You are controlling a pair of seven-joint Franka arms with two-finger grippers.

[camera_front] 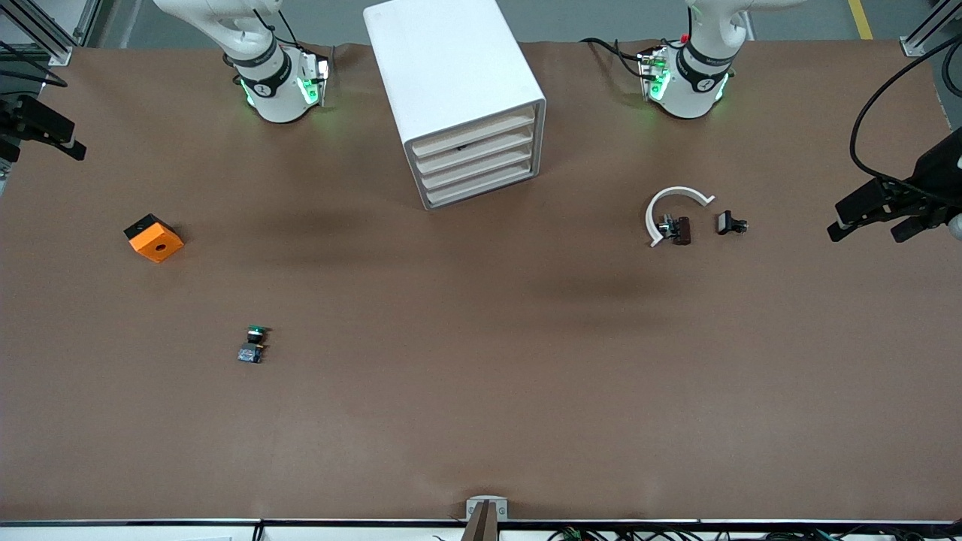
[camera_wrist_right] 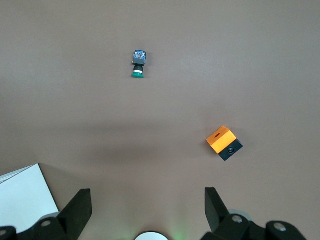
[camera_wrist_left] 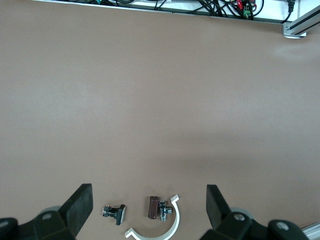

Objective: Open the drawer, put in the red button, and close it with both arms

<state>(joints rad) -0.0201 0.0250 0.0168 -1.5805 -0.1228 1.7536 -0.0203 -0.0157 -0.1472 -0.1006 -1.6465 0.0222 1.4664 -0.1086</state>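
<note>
Between the two arm bases, at the robots' edge of the table (camera_front: 481, 391), stands the white cabinet (camera_front: 451, 68). Its top drawer (camera_front: 473, 135) sits flush and shut, as do the three below it. We judge that the task stands at its first step: no drawer is open and nothing is held.

The left gripper (camera_wrist_left: 149, 192) hangs high over the left arm's end of the table, fingers spread wide and empty. Below it lie a white curved clip (camera_front: 676, 199), a dark reddish-brown part (camera_front: 682, 230) touching the clip, and a small black part (camera_front: 729, 222) just beside them. The right gripper (camera_wrist_right: 148, 196) hangs high over the right arm's end, likewise spread wide and empty, above an orange block (camera_front: 154, 237) and a green button (camera_front: 254, 344), which are well apart.

We cannot locate the red button with certainty. No bright red cap shows in any view; the reddish-brown part is the nearest candidate, but it is too small to confirm.

The next move calls for one gripper to descend to the front of the top drawer, catch its lip and pull it straight out. The cabinet may slide, so we advise bracing it with the other arm
</note>
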